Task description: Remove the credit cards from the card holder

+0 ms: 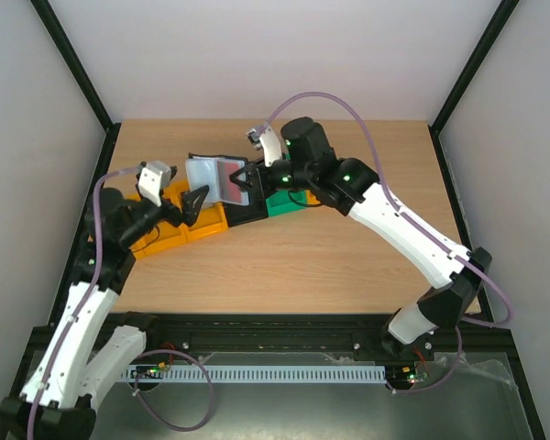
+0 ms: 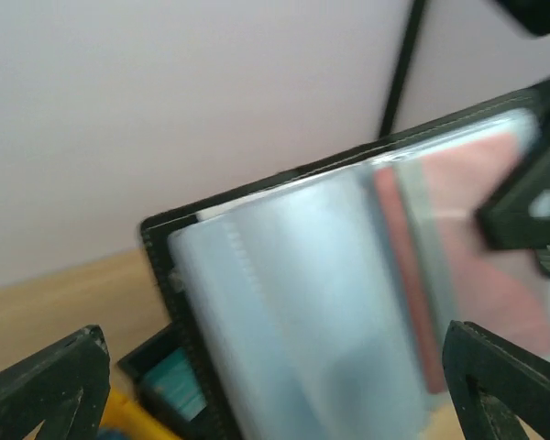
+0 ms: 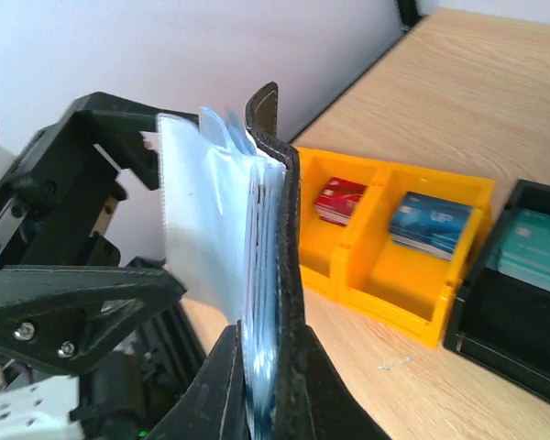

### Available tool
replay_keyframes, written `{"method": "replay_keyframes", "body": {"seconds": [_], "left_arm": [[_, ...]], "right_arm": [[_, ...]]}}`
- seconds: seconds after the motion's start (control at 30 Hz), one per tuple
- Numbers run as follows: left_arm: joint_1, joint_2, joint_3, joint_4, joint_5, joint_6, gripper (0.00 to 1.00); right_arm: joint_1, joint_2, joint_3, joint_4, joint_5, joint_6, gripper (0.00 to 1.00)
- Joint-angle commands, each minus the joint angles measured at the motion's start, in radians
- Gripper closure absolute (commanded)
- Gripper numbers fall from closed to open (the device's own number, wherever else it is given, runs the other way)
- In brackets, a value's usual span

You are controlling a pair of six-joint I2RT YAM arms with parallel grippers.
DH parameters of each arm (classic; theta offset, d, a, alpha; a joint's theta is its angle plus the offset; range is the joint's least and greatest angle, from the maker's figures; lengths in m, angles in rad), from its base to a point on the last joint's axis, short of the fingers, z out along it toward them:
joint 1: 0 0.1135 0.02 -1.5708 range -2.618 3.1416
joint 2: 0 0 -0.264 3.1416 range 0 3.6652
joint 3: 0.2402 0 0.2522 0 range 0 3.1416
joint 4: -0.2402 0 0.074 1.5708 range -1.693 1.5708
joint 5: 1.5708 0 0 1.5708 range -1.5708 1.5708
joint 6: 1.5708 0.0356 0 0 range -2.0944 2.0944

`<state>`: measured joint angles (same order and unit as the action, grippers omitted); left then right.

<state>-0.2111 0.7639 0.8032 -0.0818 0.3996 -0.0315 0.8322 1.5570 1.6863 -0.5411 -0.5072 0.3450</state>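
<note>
The black card holder (image 1: 211, 174) hangs open above the bins, its clear sleeves fanned out. A red credit card (image 1: 231, 181) shows inside a sleeve, and again in the left wrist view (image 2: 481, 266). My right gripper (image 1: 246, 181) is shut on the holder's edge; the right wrist view shows its fingers (image 3: 215, 385) clamping the cover and sleeves (image 3: 275, 183). My left gripper (image 1: 194, 203) is open just left of the holder. In the left wrist view the sleeves (image 2: 284, 302) fill the gap between its spread jaws (image 2: 275, 335), blurred and not gripped.
A yellow two-part bin (image 3: 385, 284) holds a stack of red cards (image 3: 339, 200) and a stack of blue cards (image 3: 429, 223). A black bin (image 3: 495, 321) holds a teal-faced piece (image 3: 536, 247). A green bin (image 1: 280, 203) lies under the right arm.
</note>
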Motion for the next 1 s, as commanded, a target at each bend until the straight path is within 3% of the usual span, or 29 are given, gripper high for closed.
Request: {"method": "replay_keyframes", "body": {"seconds": [0.0, 0.37, 0.5, 0.63, 0.73, 0.87, 0.97], "left_arm": [[0.046, -0.074, -0.030, 0.089, 0.341, -0.121, 0.00], [0.071, -0.103, -0.030, 0.116, 0.500, -0.194, 0.00], [0.069, -0.103, -0.063, 0.229, 0.633, -0.267, 0.01], [0.034, -0.095, -0.076, 0.280, 0.641, -0.289, 0.02], [0.011, -0.089, -0.072, 0.302, 0.654, -0.290, 0.28], [-0.009, -0.088, -0.073, 0.314, 0.669, -0.288, 0.95], [-0.010, -0.097, -0.067, 0.296, 0.665, -0.269, 0.98]], "right_arm": [[-0.006, -0.083, -0.012, 0.052, -0.209, -0.127, 0.98], [-0.027, -0.212, -0.066, 0.024, -0.509, -0.323, 0.98], [-0.027, -0.244, -0.120, 0.098, -0.541, -0.293, 0.98], [-0.026, -0.262, -0.183, 0.203, -0.557, -0.228, 0.98], [-0.027, -0.268, -0.212, 0.254, -0.554, -0.193, 0.96], [-0.026, -0.274, -0.225, 0.267, -0.534, -0.187, 0.89], [-0.030, -0.293, -0.240, 0.240, -0.475, -0.244, 0.71]]}}
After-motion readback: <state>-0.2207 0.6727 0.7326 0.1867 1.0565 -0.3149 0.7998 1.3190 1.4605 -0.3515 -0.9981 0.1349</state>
